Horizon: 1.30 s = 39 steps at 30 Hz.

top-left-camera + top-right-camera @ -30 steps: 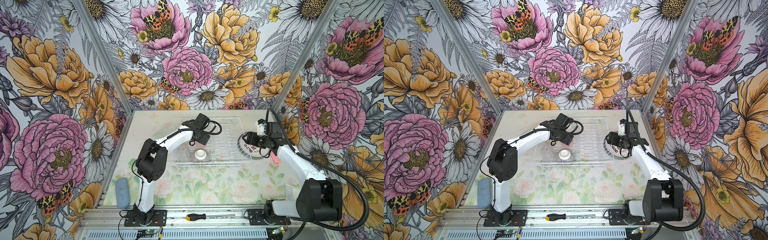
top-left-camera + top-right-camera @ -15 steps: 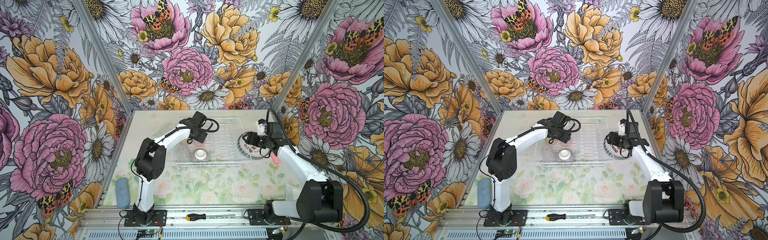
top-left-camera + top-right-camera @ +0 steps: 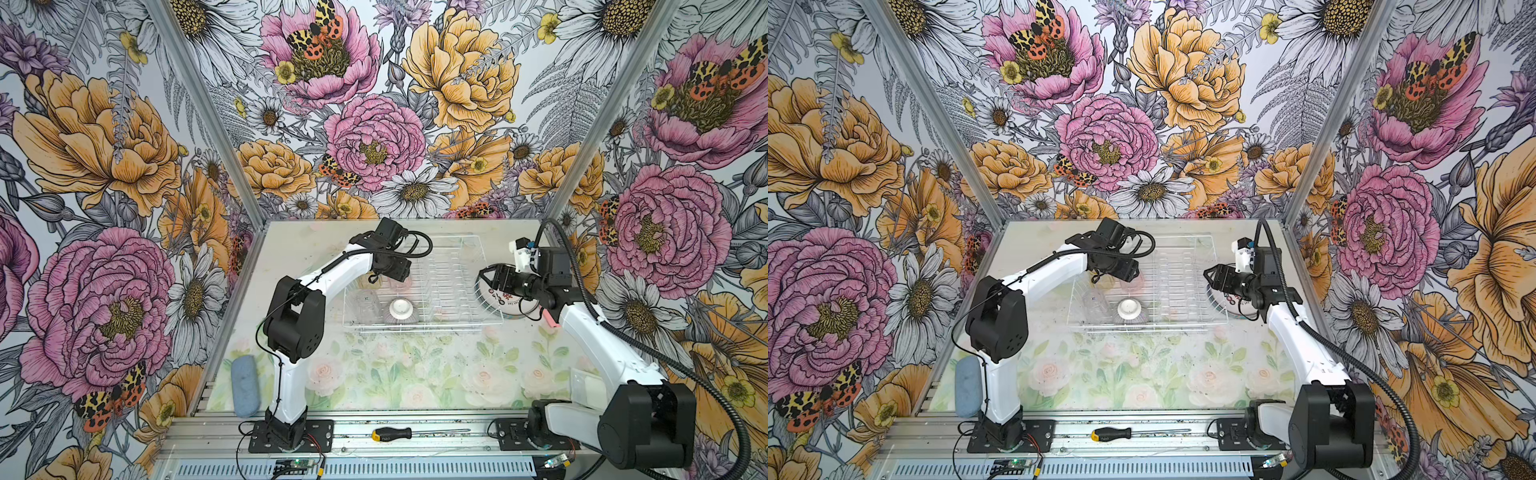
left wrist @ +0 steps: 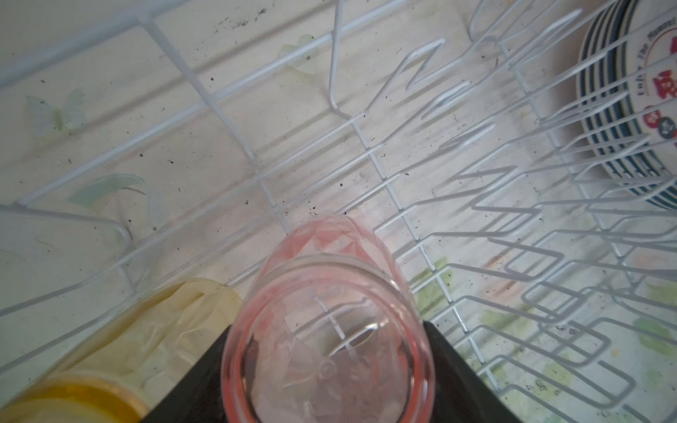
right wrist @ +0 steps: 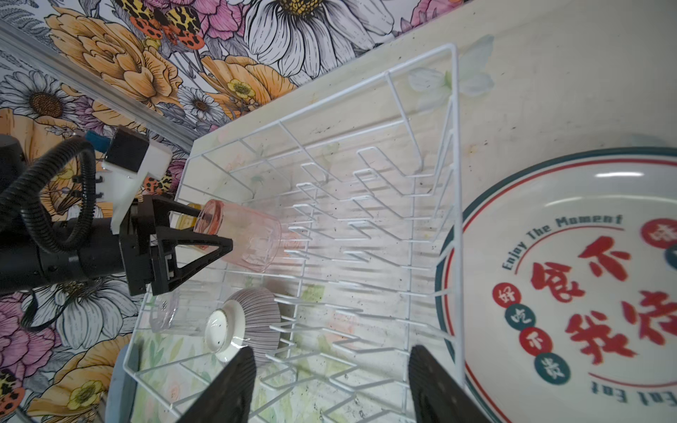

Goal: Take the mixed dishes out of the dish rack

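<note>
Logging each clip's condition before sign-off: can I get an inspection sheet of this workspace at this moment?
Surface: table with a pale floral mat and dark specks.
Job's things: dish rack holds an amber tumbler, a clear tumbler and an upturned ribbed bowl; pink tumbler is upside down in the left tool; printed plates are stacked beside the rack.
Clutter: screwdriver on the front rail; blue-grey pad at the table's left edge.
Tools: left tool is closed on the pink tumbler; right tool is open and empty.
Cables: black corrugated conduit on the right arm; cable loop at the left wrist.
Surroundings: floral-print walls.
</note>
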### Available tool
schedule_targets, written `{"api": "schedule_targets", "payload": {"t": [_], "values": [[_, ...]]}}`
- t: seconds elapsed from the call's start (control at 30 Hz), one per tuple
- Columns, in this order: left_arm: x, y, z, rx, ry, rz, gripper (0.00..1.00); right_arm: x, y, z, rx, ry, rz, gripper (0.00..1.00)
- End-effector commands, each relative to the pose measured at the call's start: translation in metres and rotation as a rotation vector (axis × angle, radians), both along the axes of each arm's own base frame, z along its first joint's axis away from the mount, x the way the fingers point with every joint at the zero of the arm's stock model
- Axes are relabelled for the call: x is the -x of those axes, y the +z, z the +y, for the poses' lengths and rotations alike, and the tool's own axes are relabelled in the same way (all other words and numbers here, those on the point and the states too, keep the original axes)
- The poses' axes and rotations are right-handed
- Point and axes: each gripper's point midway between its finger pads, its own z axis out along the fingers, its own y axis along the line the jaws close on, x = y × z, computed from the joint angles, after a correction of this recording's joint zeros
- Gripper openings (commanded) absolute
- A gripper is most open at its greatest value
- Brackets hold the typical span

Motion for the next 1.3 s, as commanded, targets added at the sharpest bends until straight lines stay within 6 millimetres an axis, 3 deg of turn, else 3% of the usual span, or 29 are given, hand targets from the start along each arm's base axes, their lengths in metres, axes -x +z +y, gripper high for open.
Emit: {"api": "schedule_targets", "payload": {"t": [0.0, 0.23, 0.3, 0.37, 0.47, 0.67, 1.0, 1.27], "values": [[0.002, 0.046, -0.008, 0.143, -0.021, -0.039, 0.51, 0.002, 0.027, 0.018, -0.133, 0.074, -0.094, 0.67], [0.015, 0.081, -0.017, 0.276, -0.067, -0.03, 0.51, 0.007, 0.052, 0.038, -0.341, 0.141, -0.199, 0.63], [0.02, 0.088, -0.022, 0.323, -0.085, -0.018, 0.51, 0.009, 0.053, 0.044, -0.346, 0.159, -0.205, 0.61], [0.028, 0.112, -0.025, 0.391, -0.109, -0.038, 0.51, 0.012, 0.055, 0.051, -0.347, 0.183, -0.214, 0.6], [0.034, 0.129, -0.03, 0.474, -0.136, -0.04, 0.51, 0.018, 0.057, 0.06, -0.366, 0.213, -0.225, 0.59], [0.045, 0.155, -0.041, 0.601, -0.187, -0.034, 0.5, 0.024, 0.061, 0.074, -0.407, 0.253, -0.248, 0.56], [0.056, 0.178, -0.051, 0.795, -0.243, -0.014, 0.5, 0.035, 0.086, 0.099, -0.488, 0.345, -0.328, 0.55], [0.064, 0.192, -0.058, 0.899, -0.284, 0.001, 0.49, 0.03, 0.086, 0.109, -0.503, 0.352, -0.33, 0.55]]}}
